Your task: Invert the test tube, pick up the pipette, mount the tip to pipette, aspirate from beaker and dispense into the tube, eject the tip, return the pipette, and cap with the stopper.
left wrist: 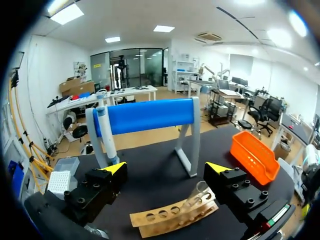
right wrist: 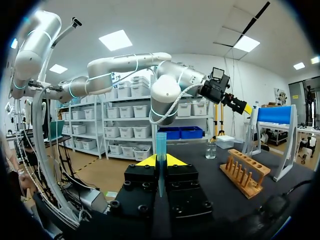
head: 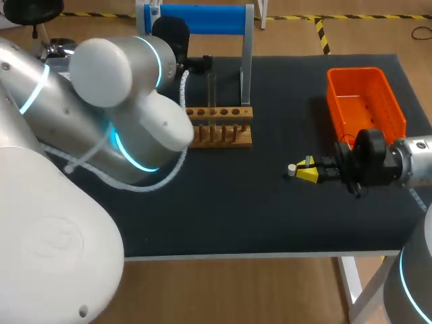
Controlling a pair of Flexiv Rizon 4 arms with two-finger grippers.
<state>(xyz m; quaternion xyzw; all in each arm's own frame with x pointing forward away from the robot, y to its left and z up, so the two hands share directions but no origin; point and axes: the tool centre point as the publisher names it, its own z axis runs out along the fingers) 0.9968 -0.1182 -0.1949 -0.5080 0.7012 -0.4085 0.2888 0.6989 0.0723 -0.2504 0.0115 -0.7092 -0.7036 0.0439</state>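
My right gripper [head: 305, 173] hovers over the table's right half, shut on a slim translucent bluish piece [right wrist: 161, 150] that stands upright between its fingers. A small pale cylinder [head: 291, 170] sits just ahead of the tips; I cannot tell if it is held. My left gripper [left wrist: 166, 168] is open wide, high above the wooden rack [left wrist: 172, 219], where a glass test tube [left wrist: 199, 193] leans in a hole. In the head view the rack [head: 219, 126] stands mid-table. The pipette [left wrist: 103, 134] hangs on the blue stand [left wrist: 145, 116]. A small beaker [right wrist: 211, 149] stands beyond the rack [right wrist: 243, 176].
An orange bin [head: 364, 100] sits at the back right, seen beside the stand in the left wrist view [left wrist: 254, 156]. A white tip box [left wrist: 59, 182] lies at the far left. My bulky left arm [head: 101, 115] hides the table's left part from the head camera.
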